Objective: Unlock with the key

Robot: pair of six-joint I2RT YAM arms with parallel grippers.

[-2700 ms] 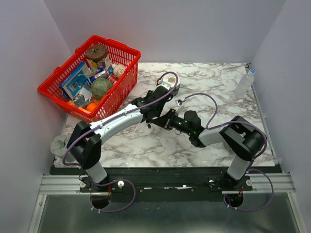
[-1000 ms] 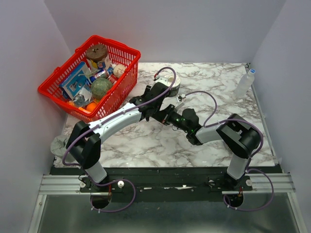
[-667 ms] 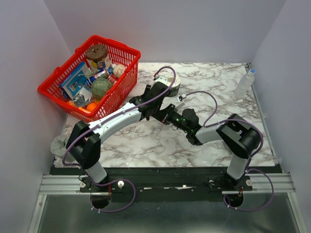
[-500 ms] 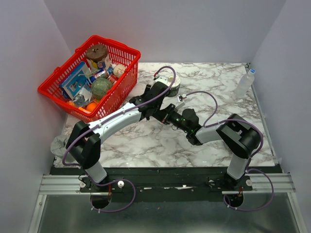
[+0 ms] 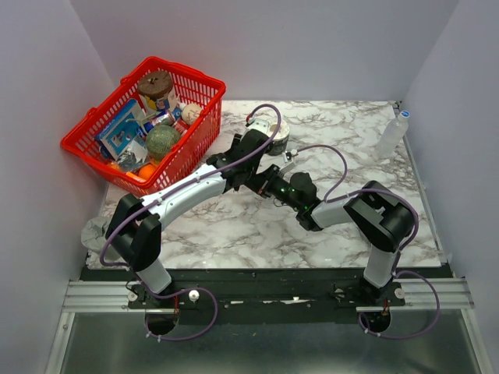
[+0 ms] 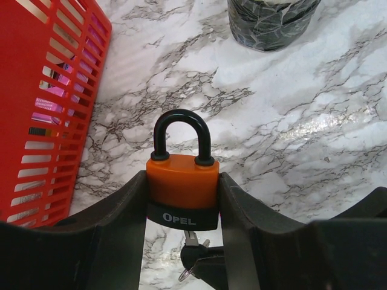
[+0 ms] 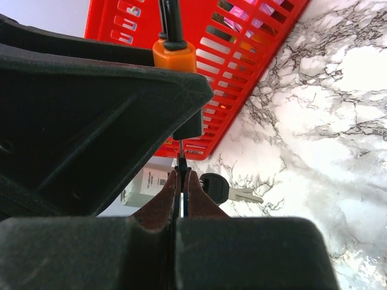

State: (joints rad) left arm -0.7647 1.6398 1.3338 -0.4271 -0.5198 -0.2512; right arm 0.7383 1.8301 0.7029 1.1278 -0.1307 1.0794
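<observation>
the right gripper (image 7: 180, 181) has its jaws pressed nearly together, pinching the small black-headed key with a thin silvery blade (image 7: 181, 159) edge-on. the blade runs straight up into the black base of the orange-and-black padlock (image 6: 182, 181), so the key looks seated in the keyway, though how deep is hidden. a second black-headed key (image 7: 215, 187) dangles just beside the fingers. the left gripper (image 6: 182, 194) clamps the padlock body from both sides, apparently lifted off the white marble table (image 6: 314, 139). the black steel shackle (image 6: 181, 134) sits closed, both legs in the body. so insertion looks done and the turn is the step in hand. the next move calls for a wrist roll of the right gripper about the blade's axis while the left one braces firm, without bending that thin blade. beyond them sit a dark roll of tape (image 6: 272, 21) and the red plastic basket (image 6: 48, 90).
</observation>
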